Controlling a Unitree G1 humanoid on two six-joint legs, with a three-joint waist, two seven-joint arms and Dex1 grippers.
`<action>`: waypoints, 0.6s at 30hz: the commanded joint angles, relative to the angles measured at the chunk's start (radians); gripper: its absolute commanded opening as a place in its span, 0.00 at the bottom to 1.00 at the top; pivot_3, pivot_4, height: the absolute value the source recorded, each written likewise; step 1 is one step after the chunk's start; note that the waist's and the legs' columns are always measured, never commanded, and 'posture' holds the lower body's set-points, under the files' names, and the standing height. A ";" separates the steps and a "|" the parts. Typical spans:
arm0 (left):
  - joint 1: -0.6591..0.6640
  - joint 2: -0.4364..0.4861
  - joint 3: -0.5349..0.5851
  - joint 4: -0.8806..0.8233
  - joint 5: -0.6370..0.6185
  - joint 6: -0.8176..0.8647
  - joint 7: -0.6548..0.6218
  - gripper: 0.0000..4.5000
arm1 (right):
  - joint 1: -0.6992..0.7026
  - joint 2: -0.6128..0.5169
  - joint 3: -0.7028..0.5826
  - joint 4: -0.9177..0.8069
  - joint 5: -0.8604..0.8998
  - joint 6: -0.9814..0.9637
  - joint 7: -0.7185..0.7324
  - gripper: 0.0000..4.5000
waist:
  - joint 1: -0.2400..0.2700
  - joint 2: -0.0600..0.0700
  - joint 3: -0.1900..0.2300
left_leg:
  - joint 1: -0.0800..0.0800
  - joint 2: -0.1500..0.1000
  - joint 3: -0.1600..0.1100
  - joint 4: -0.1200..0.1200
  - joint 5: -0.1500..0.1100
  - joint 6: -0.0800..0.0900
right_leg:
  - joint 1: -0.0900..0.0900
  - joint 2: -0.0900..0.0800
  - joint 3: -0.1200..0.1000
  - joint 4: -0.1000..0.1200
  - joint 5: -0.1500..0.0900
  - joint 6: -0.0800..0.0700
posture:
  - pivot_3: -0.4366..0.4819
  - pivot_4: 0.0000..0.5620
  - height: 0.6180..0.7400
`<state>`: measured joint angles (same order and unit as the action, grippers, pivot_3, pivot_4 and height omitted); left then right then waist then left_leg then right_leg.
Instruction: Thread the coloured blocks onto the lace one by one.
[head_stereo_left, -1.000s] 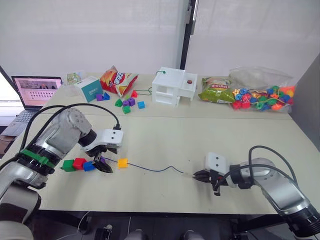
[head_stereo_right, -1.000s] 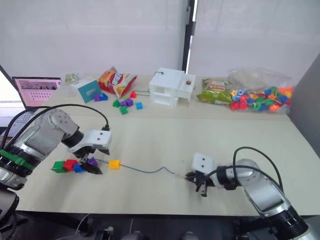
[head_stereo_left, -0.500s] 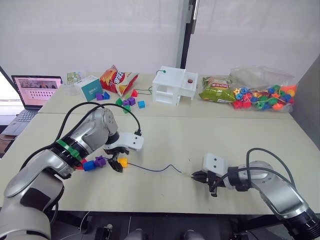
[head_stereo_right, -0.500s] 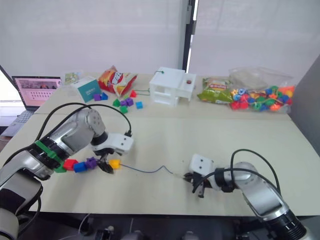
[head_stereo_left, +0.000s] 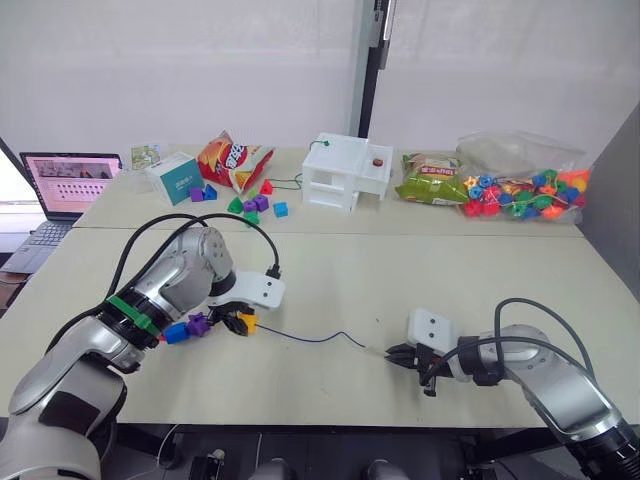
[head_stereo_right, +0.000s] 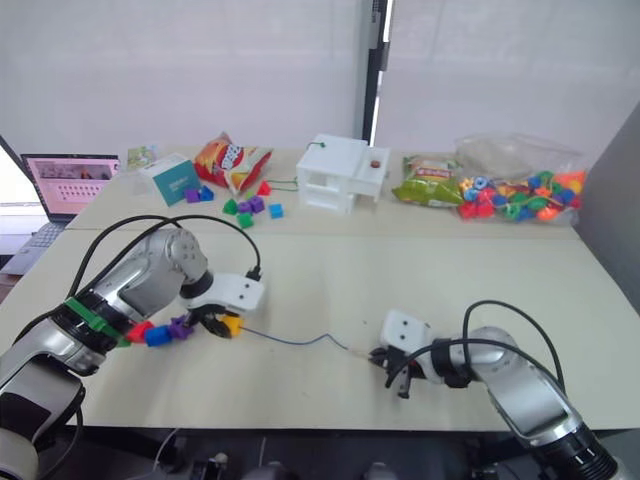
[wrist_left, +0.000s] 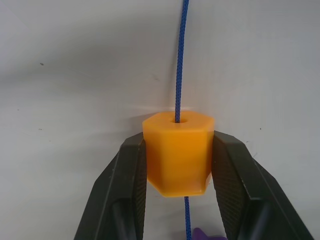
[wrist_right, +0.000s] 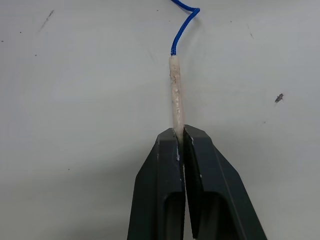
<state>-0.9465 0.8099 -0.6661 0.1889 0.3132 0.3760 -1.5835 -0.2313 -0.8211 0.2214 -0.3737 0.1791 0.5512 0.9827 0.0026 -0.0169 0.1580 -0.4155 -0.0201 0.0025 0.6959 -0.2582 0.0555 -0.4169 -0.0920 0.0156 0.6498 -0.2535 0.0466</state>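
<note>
Hidden: the green block shows only as a sliver beside the left arm; the red block (head_stereo_right: 139, 330) peeks out only partly beside that arm.
Blocks counted: five small chunky plastic blocks show on the pale desk (head_stereo_left: 330, 270) — green, red, blue (head_stereo_left: 177, 332), purple (head_stereo_left: 198, 323) and yellow (wrist_left: 178, 152) — in a short row.
Left gripper (wrist_left: 178, 185): its two black fingers pinch the yellow block from both sides, with the purple block just behind it.
Lace (head_stereo_left: 310, 338): one long thin dark-blue string; in the left wrist view it enters the yellow block's hole and comes out the other side, then runs across the desk towards the right arm.
Lace tip (wrist_right: 176, 92): pale and stiff, its end hidden between the fingers.
Right gripper (wrist_right: 181, 145): fingers pressed together on the pale tip, low over the desk.
Far side of desk: white box-like model (head_stereo_left: 348, 171), red snack bag (head_stereo_left: 235, 160), green snack bag (head_stereo_left: 432, 183), teal box (head_stereo_left: 180, 177), clear bag of multicolour beads (head_stereo_left: 522, 185), scattered small coloured pieces (head_stereo_left: 255, 203); their number is hard to make out.
Cut off: an open laptop (head_stereo_left: 62, 185) at the desk's left edge.
</note>
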 joint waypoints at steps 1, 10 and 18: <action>0.045 0.059 -0.016 0.025 0.023 -0.039 -0.031 0.29 | 0.037 -0.080 -0.057 0.029 -0.034 -0.049 0.010 0.00 | -0.001 0.000 0.000 | 0.000 0.000 0.000 0.000 0.000 0.000 | 0.000 0.000 0.000 0.000 0.000 0.000 | 0.48 0.27 1.00; 0.088 0.155 0.037 0.108 0.064 -0.118 -0.021 0.29 | 0.179 -0.198 -0.193 0.136 -0.046 -0.138 -0.012 0.00 | -0.020 0.001 0.000 | 0.012 0.002 0.001 -0.002 0.000 0.000 | 0.010 0.002 0.001 -0.002 0.000 -0.001 | 0.48 0.27 1.00; 0.122 0.148 0.074 0.080 0.062 -0.088 -0.031 0.29 | 0.157 -0.175 -0.172 0.142 -0.064 -0.136 -0.027 0.00 | -0.018 0.001 0.000 | 0.014 0.002 0.001 -0.002 -0.001 0.001 | 0.013 0.001 0.001 -0.001 0.000 0.000 | 0.48 0.27 1.00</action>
<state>-0.8545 0.9411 -0.5812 0.2576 0.3451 0.2688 -1.5973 -0.0686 -1.0008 0.0404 -0.2422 0.1380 0.4043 0.9690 -0.0151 -0.0162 0.1575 -0.4017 -0.0181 0.0034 0.6943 -0.2588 0.0565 -0.4034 -0.0909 0.0166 0.6486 -0.2539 0.0463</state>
